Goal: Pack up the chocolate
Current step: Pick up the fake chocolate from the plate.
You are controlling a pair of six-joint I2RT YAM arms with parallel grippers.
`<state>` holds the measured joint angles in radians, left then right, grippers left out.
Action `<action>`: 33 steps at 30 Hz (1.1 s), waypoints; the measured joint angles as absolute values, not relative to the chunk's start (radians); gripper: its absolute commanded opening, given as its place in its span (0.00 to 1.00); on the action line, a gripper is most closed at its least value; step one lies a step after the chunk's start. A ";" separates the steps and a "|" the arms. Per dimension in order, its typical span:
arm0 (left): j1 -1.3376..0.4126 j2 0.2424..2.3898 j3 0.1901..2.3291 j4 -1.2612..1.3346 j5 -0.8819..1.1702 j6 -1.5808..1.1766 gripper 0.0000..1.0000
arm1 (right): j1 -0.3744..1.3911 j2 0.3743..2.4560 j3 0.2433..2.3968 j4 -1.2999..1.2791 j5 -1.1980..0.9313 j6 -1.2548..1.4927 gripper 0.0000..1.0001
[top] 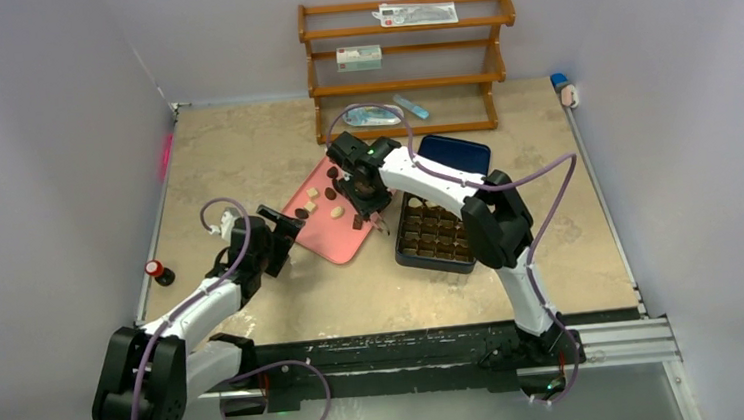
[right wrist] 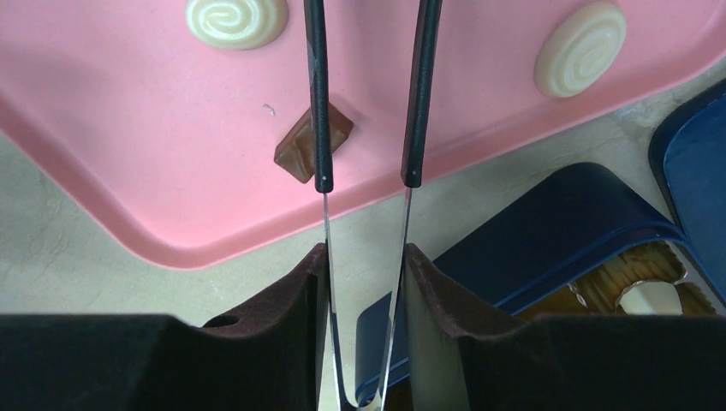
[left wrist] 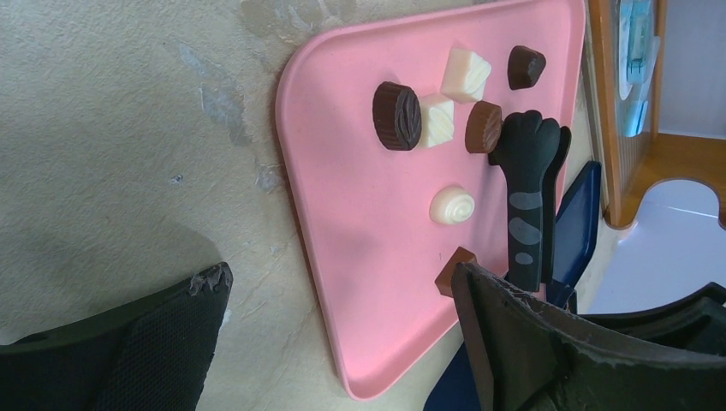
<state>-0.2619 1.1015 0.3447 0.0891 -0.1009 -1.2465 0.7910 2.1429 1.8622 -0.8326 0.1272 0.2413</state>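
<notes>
Right gripper [right wrist: 364, 257] clamps tongs [right wrist: 319, 103], tips cut off above; left gripper [left wrist: 338, 282] spread wide, empty.

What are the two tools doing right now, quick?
Left tool: open, holding nothing.
Right tool: closed on the tongs.

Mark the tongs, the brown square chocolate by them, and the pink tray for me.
tongs [right wrist: 318, 86]: right wrist view, left black arm.
brown square chocolate [right wrist: 295, 150]: right wrist view, its uncovered left half.
pink tray [right wrist: 128, 128]: right wrist view, bare floor.
</notes>
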 measured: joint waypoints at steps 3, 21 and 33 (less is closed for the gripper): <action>-0.262 1.103 0.345 0.090 -0.101 -1.246 1.00 | 0.791 2.158 1.864 -0.833 0.138 0.241 0.37; -0.262 1.120 0.331 0.119 -0.101 -1.256 1.00 | 0.791 2.171 1.870 -0.835 0.173 0.216 0.00; -0.262 1.094 0.329 0.108 -0.101 -1.257 1.00 | 0.792 2.170 1.870 -0.834 0.173 0.215 0.00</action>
<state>-0.2619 1.0943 0.3290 0.1081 -0.1005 -1.2568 0.7921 2.1704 1.8698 -0.8341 0.1730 0.2150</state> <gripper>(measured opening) 0.996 0.194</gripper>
